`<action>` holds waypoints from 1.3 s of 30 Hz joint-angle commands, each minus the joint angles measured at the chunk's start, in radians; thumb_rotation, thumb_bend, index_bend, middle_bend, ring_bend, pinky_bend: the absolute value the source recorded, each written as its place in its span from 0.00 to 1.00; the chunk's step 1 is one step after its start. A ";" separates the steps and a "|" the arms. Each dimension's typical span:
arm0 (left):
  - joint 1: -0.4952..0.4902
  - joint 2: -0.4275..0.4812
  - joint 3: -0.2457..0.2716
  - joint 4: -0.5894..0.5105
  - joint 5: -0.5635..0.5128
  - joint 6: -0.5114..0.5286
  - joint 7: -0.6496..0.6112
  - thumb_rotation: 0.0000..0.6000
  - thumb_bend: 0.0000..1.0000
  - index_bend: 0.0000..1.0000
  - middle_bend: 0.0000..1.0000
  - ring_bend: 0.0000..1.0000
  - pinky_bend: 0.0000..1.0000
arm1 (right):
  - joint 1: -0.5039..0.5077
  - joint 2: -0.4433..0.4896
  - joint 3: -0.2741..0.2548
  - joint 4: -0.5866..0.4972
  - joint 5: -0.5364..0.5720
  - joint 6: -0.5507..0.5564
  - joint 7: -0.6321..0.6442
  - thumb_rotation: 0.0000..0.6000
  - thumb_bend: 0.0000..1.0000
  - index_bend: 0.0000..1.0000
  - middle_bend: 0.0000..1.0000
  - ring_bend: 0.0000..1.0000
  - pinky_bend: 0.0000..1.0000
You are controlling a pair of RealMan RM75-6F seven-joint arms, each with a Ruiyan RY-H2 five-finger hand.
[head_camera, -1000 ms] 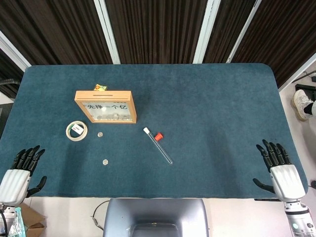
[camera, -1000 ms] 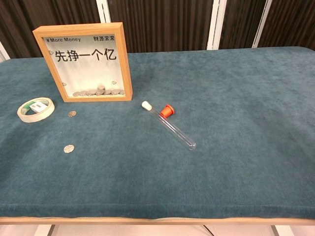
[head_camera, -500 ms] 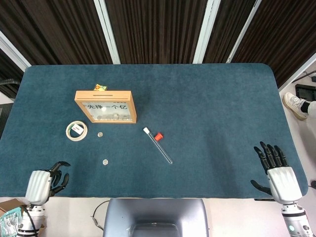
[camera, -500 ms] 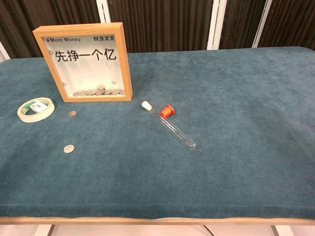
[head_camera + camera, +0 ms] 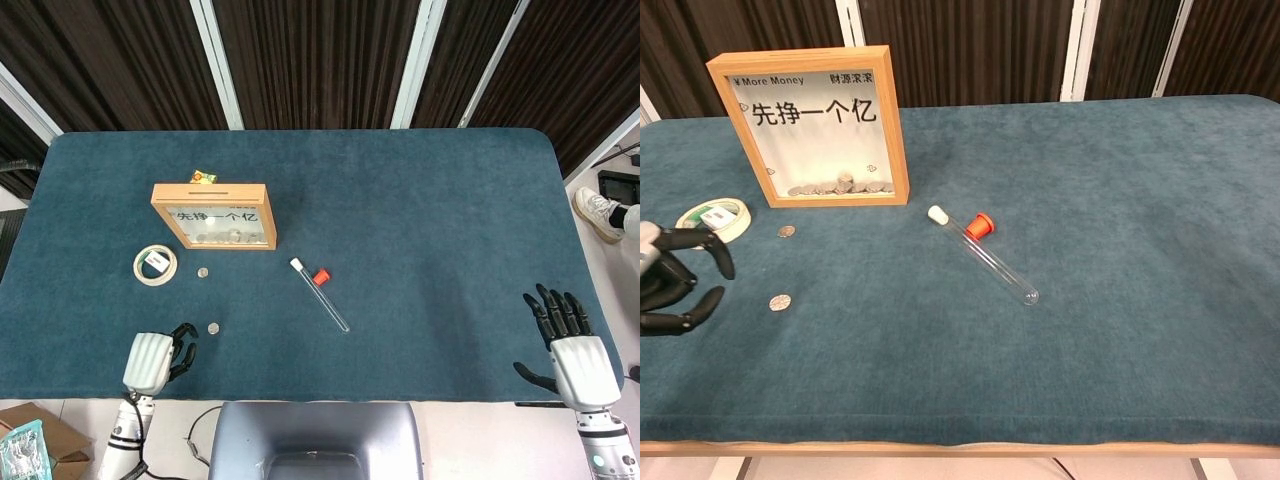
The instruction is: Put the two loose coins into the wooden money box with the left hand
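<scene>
While nothing is yet held, the scene reads as follows.

Step in hand: the reach for the first coin; by my judgement the task is at its very beginning, since both coins lie on the cloth.

Left hand (image 5: 160, 358): low over the table's near edge, fingers curved and apart, holding nothing. From the chest camera its fingertips (image 5: 726, 262) hang just left of the near coin without touching it.

Near coin (image 5: 213, 327): flat on the cloth, just beside the left hand.

Far coin (image 5: 203, 271): flat, between the tape roll (image 5: 155, 264) and the money box, close to the box's front.

Money box (image 5: 214, 215): upright with its glass front facing the robot, coins piled inside at the bottom; the slot sits in its top edge.

Right hand (image 5: 570, 345): at the table's right near corner, fingers spread, empty, well apart from everything.

Other things: a glass tube (image 5: 320, 294) with a white stopper, a red cap (image 5: 322, 275) beside it, and a small wrapped sweet (image 5: 204, 177) behind the box.

Next move: probably shifting right and down so thumb and finger straddle the near coin; a thin disc on soft cloth likely needs a careful pinch at its edge.
</scene>
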 commanded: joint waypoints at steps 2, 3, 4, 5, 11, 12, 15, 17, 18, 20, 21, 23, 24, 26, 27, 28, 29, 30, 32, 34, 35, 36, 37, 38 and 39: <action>-0.040 -0.093 -0.013 0.115 -0.010 -0.028 0.100 1.00 0.44 0.47 1.00 1.00 1.00 | -0.005 0.011 0.002 0.000 0.001 0.008 0.012 1.00 0.11 0.00 0.00 0.00 0.00; -0.044 -0.105 -0.011 0.130 -0.012 -0.035 0.106 1.00 0.44 0.46 1.00 1.00 1.00 | -0.006 0.014 0.003 -0.001 0.003 0.011 0.018 1.00 0.11 0.00 0.00 0.00 0.00; -0.048 -0.116 -0.006 0.139 -0.018 -0.051 0.104 1.00 0.44 0.46 1.00 1.00 1.00 | -0.008 0.018 0.006 -0.001 0.006 0.014 0.028 1.00 0.11 0.00 0.00 0.00 0.00; -0.052 -0.120 -0.004 0.143 -0.023 -0.064 0.104 1.00 0.44 0.45 1.00 1.00 1.00 | -0.010 0.021 0.008 -0.001 0.009 0.018 0.036 1.00 0.11 0.00 0.00 0.00 0.00; -0.080 -0.144 0.000 0.160 -0.034 -0.104 0.136 1.00 0.44 0.43 1.00 1.00 1.00 | -0.020 0.036 0.022 0.006 0.024 0.040 0.082 1.00 0.11 0.00 0.00 0.00 0.00; -0.084 -0.149 0.000 0.164 -0.036 -0.111 0.138 1.00 0.44 0.43 1.00 1.00 1.00 | -0.020 0.039 0.020 0.008 0.023 0.038 0.086 1.00 0.11 0.00 0.00 0.00 0.00; -0.100 -0.164 -0.008 0.187 -0.046 -0.127 0.162 1.00 0.44 0.43 1.00 1.00 1.00 | -0.019 0.045 0.015 0.010 0.016 0.032 0.089 1.00 0.11 0.00 0.00 0.00 0.00; -0.106 -0.170 -0.013 0.196 -0.052 -0.128 0.174 1.00 0.44 0.43 1.00 1.00 1.00 | -0.018 0.046 0.012 0.012 0.010 0.031 0.091 1.00 0.11 0.00 0.00 0.00 0.00; -0.107 -0.170 -0.013 0.197 -0.052 -0.127 0.177 1.00 0.44 0.42 1.00 1.00 1.00 | -0.018 0.046 0.011 0.013 0.008 0.030 0.092 1.00 0.11 0.00 0.00 0.00 0.00; -0.107 -0.164 -0.005 0.197 -0.052 -0.128 0.188 1.00 0.44 0.42 1.00 1.00 1.00 | -0.015 0.049 0.007 0.015 0.002 0.024 0.096 1.00 0.11 0.00 0.00 0.00 0.00; -0.107 -0.160 -0.002 0.196 -0.053 -0.129 0.193 1.00 0.44 0.41 1.00 1.00 1.00 | -0.014 0.051 0.005 0.015 0.000 0.021 0.100 1.00 0.11 0.00 0.00 0.00 0.00; -0.106 -0.153 0.000 0.193 -0.061 -0.134 0.204 1.00 0.44 0.41 1.00 1.00 1.00 | -0.013 0.054 0.004 0.017 -0.002 0.018 0.104 1.00 0.11 0.00 0.00 0.00 0.00; -0.105 -0.150 -0.001 0.192 -0.064 -0.134 0.208 1.00 0.44 0.41 1.00 1.00 1.00 | -0.013 0.054 0.003 0.017 -0.004 0.019 0.104 1.00 0.11 0.00 0.00 0.00 0.00; -0.105 -0.146 -0.004 0.191 -0.068 -0.129 0.215 1.00 0.44 0.41 1.00 1.00 1.00 | -0.013 0.054 0.002 0.017 -0.008 0.019 0.105 1.00 0.11 0.00 0.00 0.00 0.00; -0.105 -0.145 -0.005 0.192 -0.070 -0.126 0.218 1.00 0.44 0.41 1.00 1.00 1.00 | -0.013 0.054 0.001 0.017 -0.009 0.019 0.104 1.00 0.11 0.00 0.00 0.00 0.00; -0.105 -0.144 -0.006 0.192 -0.072 -0.124 0.221 1.00 0.44 0.41 1.00 1.00 1.00 | -0.013 0.054 0.001 0.017 -0.009 0.019 0.103 1.00 0.11 0.00 0.00 0.00 0.00; -0.105 -0.144 -0.007 0.193 -0.075 -0.123 0.223 1.00 0.44 0.41 1.00 1.00 1.00 | -0.013 0.054 0.001 0.017 -0.009 0.018 0.102 1.00 0.11 0.00 0.00 0.00 0.00; -0.104 -0.143 -0.008 0.195 -0.078 -0.122 0.225 1.00 0.44 0.41 1.00 1.00 1.00 | -0.013 0.054 0.001 0.017 -0.009 0.018 0.102 1.00 0.11 0.00 0.00 0.00 0.00; -0.102 -0.141 -0.010 0.195 -0.087 -0.122 0.228 1.00 0.44 0.41 1.00 1.00 1.00 | -0.013 0.055 -0.001 0.015 -0.010 0.016 0.101 1.00 0.11 0.00 0.00 0.00 0.00; -0.099 -0.137 -0.009 0.195 -0.094 -0.123 0.234 1.00 0.44 0.41 1.00 1.00 1.00 | -0.012 0.055 -0.001 0.014 -0.010 0.013 0.098 1.00 0.11 0.00 0.00 0.00 0.00; -0.099 -0.136 -0.009 0.195 -0.096 -0.124 0.236 1.00 0.44 0.41 1.00 1.00 1.00 | -0.012 0.055 -0.002 0.014 -0.010 0.012 0.098 1.00 0.11 0.00 0.00 0.00 0.00; -0.099 -0.136 -0.009 0.195 -0.099 -0.126 0.237 1.00 0.44 0.41 1.00 1.00 1.00 | -0.012 0.055 -0.003 0.013 -0.010 0.011 0.098 1.00 0.11 0.00 0.00 0.00 0.00; -0.099 -0.135 -0.009 0.197 -0.102 -0.127 0.239 1.00 0.44 0.41 1.00 1.00 1.00 | -0.012 0.056 -0.004 0.012 -0.011 0.009 0.096 1.00 0.11 0.00 0.00 0.00 0.00; -0.100 -0.136 -0.010 0.199 -0.104 -0.128 0.241 1.00 0.44 0.41 1.00 1.00 1.00 | -0.012 0.056 -0.004 0.011 -0.010 0.008 0.095 1.00 0.11 0.00 0.00 0.00 0.00; -0.100 -0.136 -0.010 0.201 -0.105 -0.128 0.241 1.00 0.43 0.41 1.00 1.00 1.00 | -0.012 0.056 -0.005 0.009 -0.010 0.008 0.094 1.00 0.11 0.00 0.00 0.00 0.00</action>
